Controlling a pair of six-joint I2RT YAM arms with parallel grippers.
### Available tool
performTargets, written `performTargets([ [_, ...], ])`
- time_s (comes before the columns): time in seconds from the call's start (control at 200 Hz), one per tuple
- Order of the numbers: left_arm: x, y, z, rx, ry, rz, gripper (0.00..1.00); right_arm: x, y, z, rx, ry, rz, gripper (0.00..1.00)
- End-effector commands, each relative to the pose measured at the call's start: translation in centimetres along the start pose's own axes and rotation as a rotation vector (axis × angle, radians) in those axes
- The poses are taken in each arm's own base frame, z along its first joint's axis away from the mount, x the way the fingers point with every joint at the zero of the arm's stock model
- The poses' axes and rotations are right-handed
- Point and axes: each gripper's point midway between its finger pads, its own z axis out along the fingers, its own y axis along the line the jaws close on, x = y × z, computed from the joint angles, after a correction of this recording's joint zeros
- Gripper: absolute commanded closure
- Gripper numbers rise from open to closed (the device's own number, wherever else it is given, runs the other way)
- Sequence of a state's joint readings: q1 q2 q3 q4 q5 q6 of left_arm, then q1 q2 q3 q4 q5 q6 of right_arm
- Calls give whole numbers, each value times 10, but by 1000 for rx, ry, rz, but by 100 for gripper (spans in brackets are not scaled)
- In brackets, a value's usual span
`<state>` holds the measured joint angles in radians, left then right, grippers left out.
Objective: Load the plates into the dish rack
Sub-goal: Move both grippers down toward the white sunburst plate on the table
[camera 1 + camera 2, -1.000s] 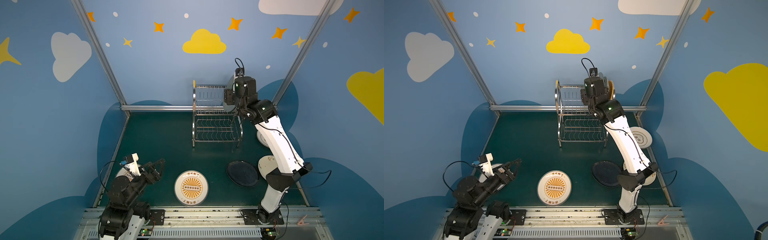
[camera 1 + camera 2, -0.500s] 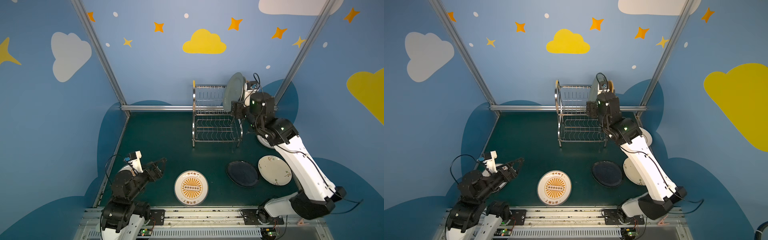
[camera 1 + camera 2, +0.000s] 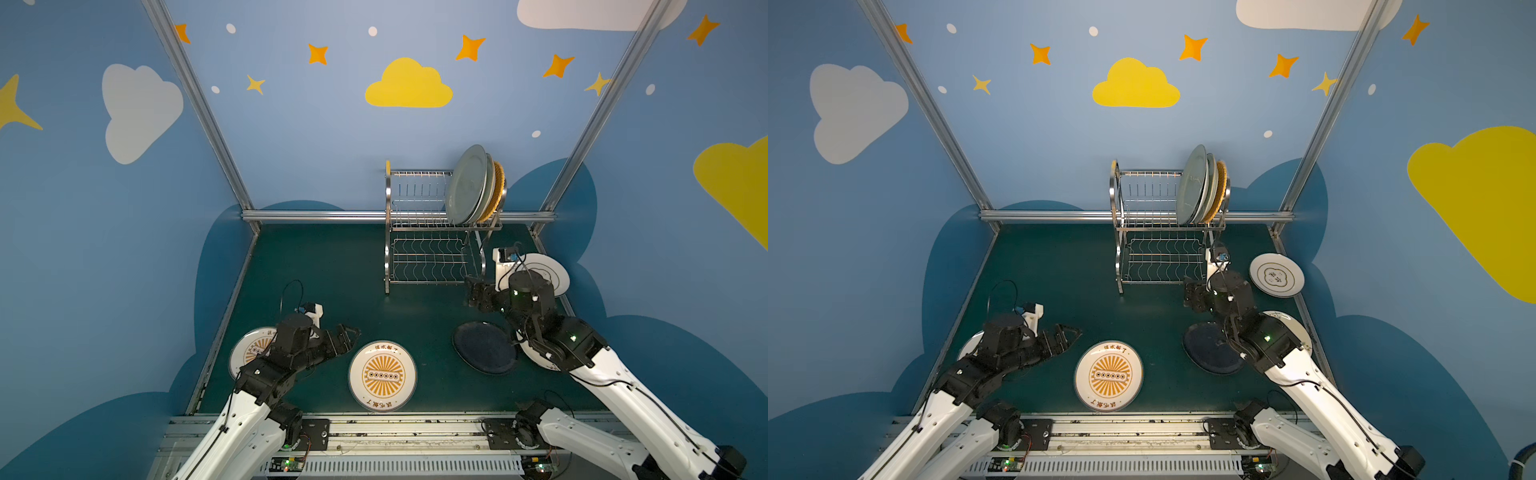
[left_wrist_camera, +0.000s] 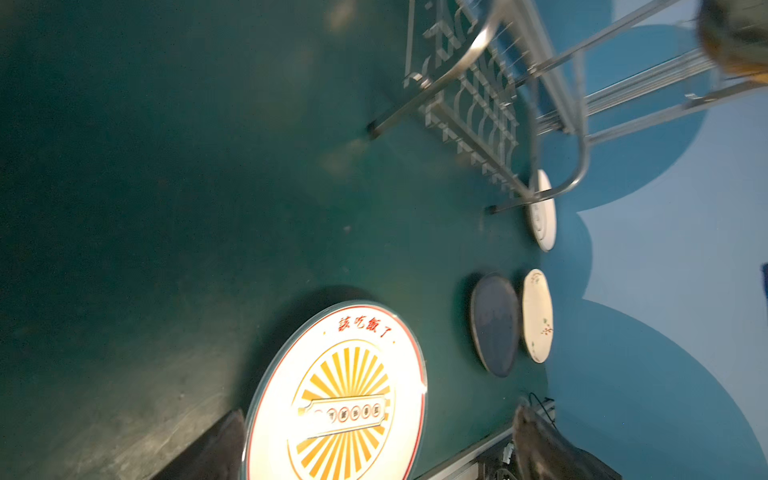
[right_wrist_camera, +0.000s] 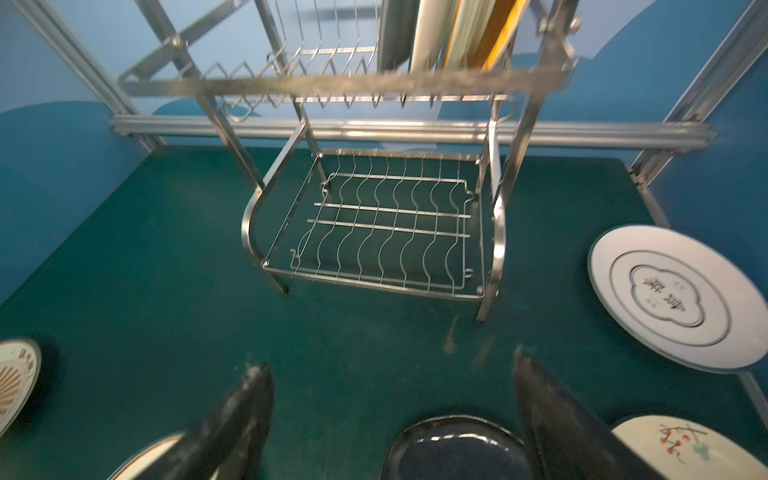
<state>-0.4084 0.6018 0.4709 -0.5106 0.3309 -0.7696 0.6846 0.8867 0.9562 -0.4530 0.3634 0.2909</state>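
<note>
Plates (image 3: 467,187) upright in dish rack (image 3: 424,257); left gripper (image 3: 352,336) and right gripper (image 3: 470,293) wide, empty.

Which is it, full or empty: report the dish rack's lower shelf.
Empty. The lower shelf shows bare wavy wires only; the racked plates stand upright in the upper tier.
</note>
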Motion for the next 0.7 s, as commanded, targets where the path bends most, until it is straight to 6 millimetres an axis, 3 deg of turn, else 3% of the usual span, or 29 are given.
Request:
performTargets([
  [0.0, 9, 6, 9, 33, 8, -116, 3, 27, 20, 13, -113, 31, 35, 12],
  [0.135, 29, 26, 22, 27, 53, -181, 10, 64, 29, 25, -193, 69, 63, 12],
  [0.175, 35, 30, 25, 30, 69, -194, 12, 64, 36, 25, -234, 53, 87, 12],
  [0.19, 37, 32, 26, 29, 71, -200, 13, 74, 37, 28, -245, 72, 89, 11],
  [0.265, 45, 43, 29, 17, 77, -225, 21, 84, 43, 30, -286, 79, 96, 10],
  [0.391, 57, 55, 38, 23, 104, -267, 35, 92, 51, 33, -334, 88, 98, 10],
  [0.696, 77, 64, 47, 33, 177, -285, 50, 105, 59, 46, -361, 127, 128, 10],
])
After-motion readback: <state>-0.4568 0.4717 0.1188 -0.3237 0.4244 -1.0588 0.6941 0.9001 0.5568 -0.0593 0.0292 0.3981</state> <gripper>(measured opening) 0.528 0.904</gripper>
